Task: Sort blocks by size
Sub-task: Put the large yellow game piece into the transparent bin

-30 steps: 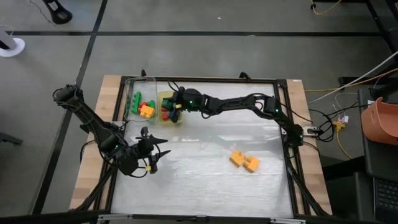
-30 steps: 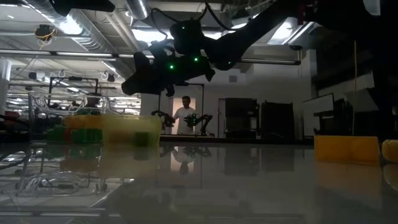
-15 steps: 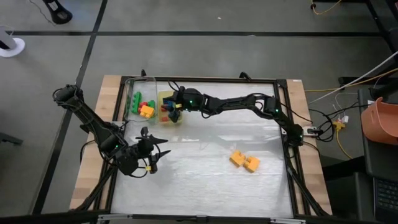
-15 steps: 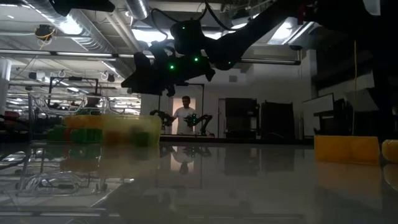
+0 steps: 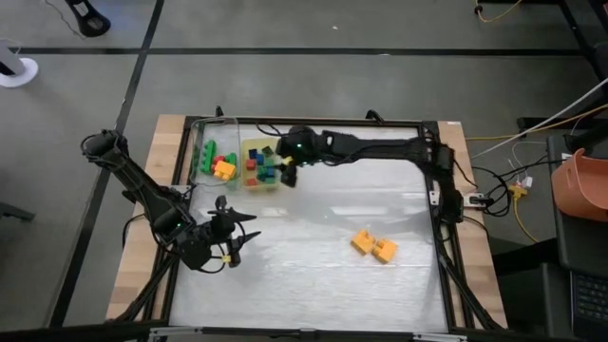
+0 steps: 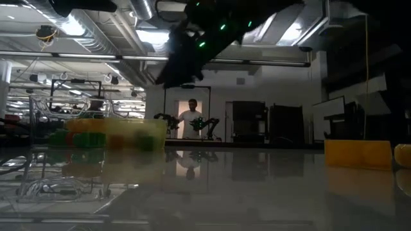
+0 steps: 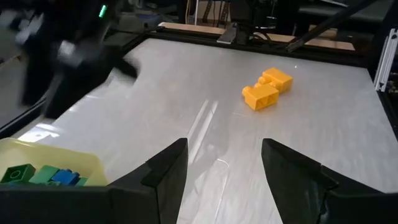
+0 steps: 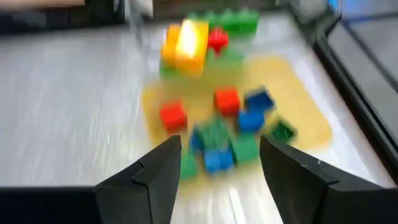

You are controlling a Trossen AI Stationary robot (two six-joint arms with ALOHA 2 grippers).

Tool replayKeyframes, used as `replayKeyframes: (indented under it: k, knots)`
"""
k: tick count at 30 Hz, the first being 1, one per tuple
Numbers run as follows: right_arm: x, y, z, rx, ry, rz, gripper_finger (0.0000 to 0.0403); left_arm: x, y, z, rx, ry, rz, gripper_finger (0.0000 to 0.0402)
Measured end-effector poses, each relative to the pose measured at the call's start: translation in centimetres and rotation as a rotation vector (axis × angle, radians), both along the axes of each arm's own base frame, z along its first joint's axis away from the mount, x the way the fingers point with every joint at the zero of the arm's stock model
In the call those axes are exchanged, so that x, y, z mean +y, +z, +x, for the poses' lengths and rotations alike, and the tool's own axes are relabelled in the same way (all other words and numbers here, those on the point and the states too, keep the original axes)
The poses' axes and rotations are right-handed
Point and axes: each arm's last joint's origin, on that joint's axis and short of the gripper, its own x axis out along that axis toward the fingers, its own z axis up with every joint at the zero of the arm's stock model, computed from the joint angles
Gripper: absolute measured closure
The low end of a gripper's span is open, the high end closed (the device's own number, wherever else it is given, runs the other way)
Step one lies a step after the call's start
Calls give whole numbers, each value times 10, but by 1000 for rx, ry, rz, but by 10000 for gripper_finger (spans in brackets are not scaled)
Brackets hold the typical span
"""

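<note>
Several small red, blue and green cubes lie in the yellow bin at the table's far left. Beside it, longer green, red and orange bricks lie in the clear container. Two orange bricks lie on the table right of centre and also show in the left wrist view. My right gripper is open and empty, above the bin's right edge; the right wrist view shows the cubes past its fingers. My left gripper is open and empty near the table's left front.
A dark frame runs around the grey table top. The right arm stretches along the far edge. Bare table lies between the bin and the orange bricks. A person stands far off in the room behind.
My right gripper has drawn back from over the yellow bin toward the table's right and has gone up. The cubes in the bin that it covered before now show.
</note>
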Motion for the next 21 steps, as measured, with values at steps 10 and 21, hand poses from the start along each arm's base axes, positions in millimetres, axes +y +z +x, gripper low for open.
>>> replayKeyframes:
  k: [10,21]
  knots:
    - [46,65,-73,298,68,-20,187,-7,-25,42,14,4,8,210]
    - [131,82,-132,601,14,-64,187,2,-64,112,-11,-228,-8,210]
